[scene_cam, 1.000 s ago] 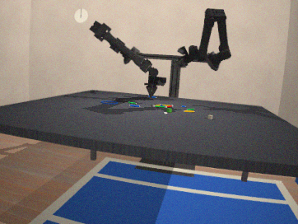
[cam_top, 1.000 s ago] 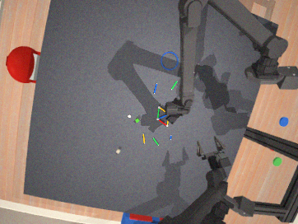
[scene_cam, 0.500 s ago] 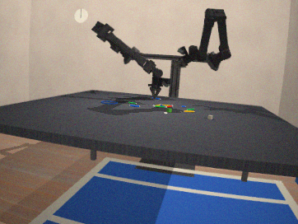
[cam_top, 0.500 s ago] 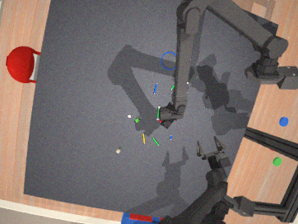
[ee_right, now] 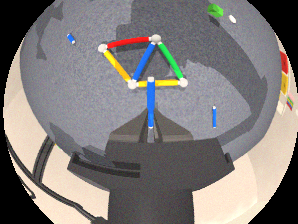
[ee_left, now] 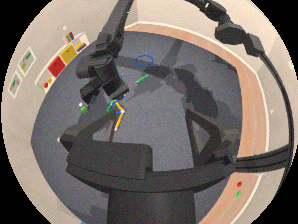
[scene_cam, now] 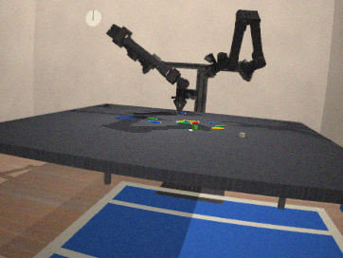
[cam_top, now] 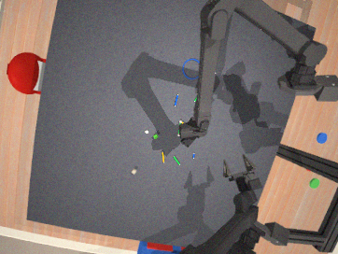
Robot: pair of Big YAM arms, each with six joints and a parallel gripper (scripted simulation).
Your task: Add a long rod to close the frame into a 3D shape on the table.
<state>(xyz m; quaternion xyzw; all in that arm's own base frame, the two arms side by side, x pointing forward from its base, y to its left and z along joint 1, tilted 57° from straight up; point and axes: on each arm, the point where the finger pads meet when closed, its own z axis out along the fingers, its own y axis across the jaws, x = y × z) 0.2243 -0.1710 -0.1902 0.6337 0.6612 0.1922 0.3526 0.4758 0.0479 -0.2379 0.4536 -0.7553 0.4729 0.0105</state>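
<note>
The frame (ee_right: 143, 63) of red, yellow, green and blue rods joined by steel balls lies on the dark mat, clearest in the right wrist view. My right gripper (ee_right: 150, 112) is shut on a long blue rod (ee_right: 152, 103) and holds it just over the frame, the rod's far tip close to the near yellow rod (ee_right: 160, 84). In the overhead view the right gripper (cam_top: 189, 131) covers most of the frame (cam_top: 180, 124). My left gripper (cam_top: 237, 168) is open and empty, off to the side near the mat's edge; its fingers also show in the left wrist view (ee_left: 147, 129).
Loose rods lie around the frame: green (cam_top: 176, 160), yellow (cam_top: 162, 157), blue (cam_top: 176, 100) and a short blue one (cam_top: 193, 156). A green piece (cam_top: 155, 136), a white ball (cam_top: 147, 132) and a beige block (cam_top: 134, 171) lie apart. A blue ring (cam_top: 190, 68) marks the mat.
</note>
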